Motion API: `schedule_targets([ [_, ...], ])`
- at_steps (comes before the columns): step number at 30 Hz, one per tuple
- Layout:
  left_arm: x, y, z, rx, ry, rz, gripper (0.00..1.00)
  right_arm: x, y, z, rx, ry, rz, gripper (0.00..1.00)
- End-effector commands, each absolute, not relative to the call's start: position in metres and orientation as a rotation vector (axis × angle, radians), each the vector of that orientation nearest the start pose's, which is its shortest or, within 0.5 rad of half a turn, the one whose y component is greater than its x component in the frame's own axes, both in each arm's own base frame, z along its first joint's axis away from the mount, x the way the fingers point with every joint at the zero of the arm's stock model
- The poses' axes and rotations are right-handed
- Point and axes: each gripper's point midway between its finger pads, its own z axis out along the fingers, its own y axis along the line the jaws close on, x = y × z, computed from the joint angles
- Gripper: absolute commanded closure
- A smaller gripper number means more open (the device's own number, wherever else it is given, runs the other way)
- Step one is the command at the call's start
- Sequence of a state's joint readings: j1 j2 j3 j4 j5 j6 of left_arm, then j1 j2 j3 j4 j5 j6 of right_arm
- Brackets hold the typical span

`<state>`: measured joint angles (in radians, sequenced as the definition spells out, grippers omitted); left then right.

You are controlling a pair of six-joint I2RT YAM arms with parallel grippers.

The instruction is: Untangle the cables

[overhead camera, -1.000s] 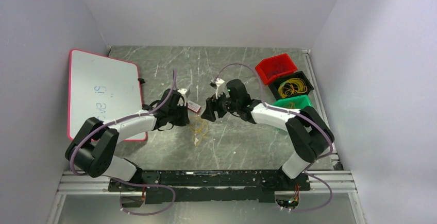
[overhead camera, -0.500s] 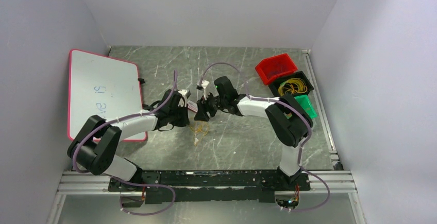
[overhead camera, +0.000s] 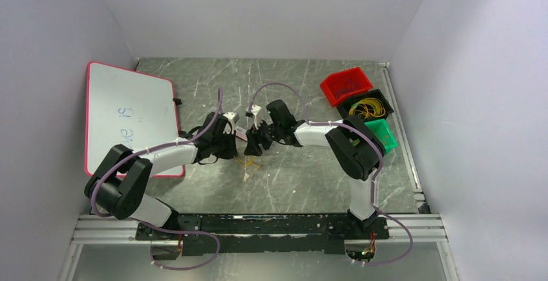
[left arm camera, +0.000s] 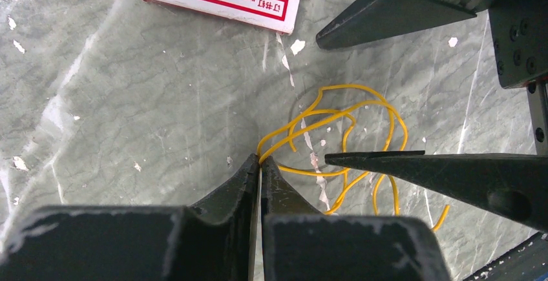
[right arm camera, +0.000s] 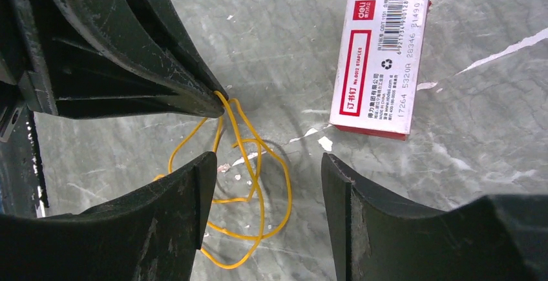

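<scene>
The cables (left arm camera: 336, 139), a loose tangle of thin yellow loops, lie on the table (overhead camera: 304, 177) mid-way between the two arms. The left gripper (left arm camera: 260, 161) has its jaws pressed together, pinching a strand at the edge of the tangle. The right gripper (right arm camera: 266, 158) faces it with jaws spread wide and holding nothing, one finger on either side of the loops; whether it touches them I cannot tell. A staple box (right arm camera: 381, 61) lies just beyond the tangle. A whiteboard (overhead camera: 129, 113) sits far left; red (overhead camera: 347, 85), black (overhead camera: 367, 108) and green (overhead camera: 381, 134) bins sit at the right edge. The near table is open.
</scene>
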<state>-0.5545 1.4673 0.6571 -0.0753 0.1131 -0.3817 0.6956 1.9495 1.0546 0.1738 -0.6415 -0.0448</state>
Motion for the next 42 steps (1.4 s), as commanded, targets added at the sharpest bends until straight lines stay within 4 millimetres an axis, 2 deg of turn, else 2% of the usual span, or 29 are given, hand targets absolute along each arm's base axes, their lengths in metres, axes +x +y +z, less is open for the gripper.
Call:
schedule_targets([
  [1, 0.267, -0.208, 0.026, 0.326, 2.486, -0.545, 0.93, 0.289, 0.373, 0.031, -1.173, 1.996, 1.032, 0.36],
  [9, 0.267, -0.208, 0.025, 0.332, 2.492, -0.540, 0.93, 0.292, 0.380, 0.024, -1.187, 1.987, 1.059, 0.37],
  [11, 0.268, -0.208, 0.025, 0.333, 2.492, -0.539, 0.93, 0.292, 0.383, 0.027, -1.195, 1.972, 1.076, 0.37],
  [12, 0.268, -0.208, 0.025, 0.333, 2.492, -0.537, 0.93, 0.291, 0.383, 0.018, -1.201, 1.991, 1.084, 0.38],
  [16, 0.268, -0.208, 0.024, 0.336, 2.496, -0.532, 0.93, 0.287, 0.387, 0.015, -1.222, 1.991, 1.125, 0.42],
  [22, 0.268, -0.207, 0.023, 0.336, 2.496, -0.526, 0.93, 0.280, 0.386, 0.008, -1.247, 2.013, 1.162, 0.60],
  [27, 0.269, -0.206, 0.023, 0.330, 2.495, -0.517, 0.93, 0.276, 0.384, 0.005, -1.247, 2.025, 1.169, 0.72],
  [31, 0.271, -0.205, 0.028, 0.323, 2.484, -0.506, 0.93, 0.283, 0.382, 0.008, -1.200, 2.036, 1.133, 0.87],
  [34, 0.275, -0.204, 0.040, 0.315, 2.457, -0.499, 0.85, 0.293, 0.381, 0.017, -1.147, 2.033, 1.079, 0.99],
  [36, 0.279, -0.205, 0.052, 0.306, 2.426, -0.502, 0.72, 0.299, 0.379, 0.019, -1.112, 2.039, 1.054, 1.00],
  [37, 0.281, -0.206, 0.062, 0.303, 2.401, -0.509, 0.67, 0.304, 0.379, 0.035, -1.090, 2.007, 1.039, 1.00],
  [42, 0.292, -0.210, 0.108, 0.289, 2.300, -0.531, 0.51, 0.318, 0.364, 0.062, -0.981, 1.987, 0.954, 1.00],
])
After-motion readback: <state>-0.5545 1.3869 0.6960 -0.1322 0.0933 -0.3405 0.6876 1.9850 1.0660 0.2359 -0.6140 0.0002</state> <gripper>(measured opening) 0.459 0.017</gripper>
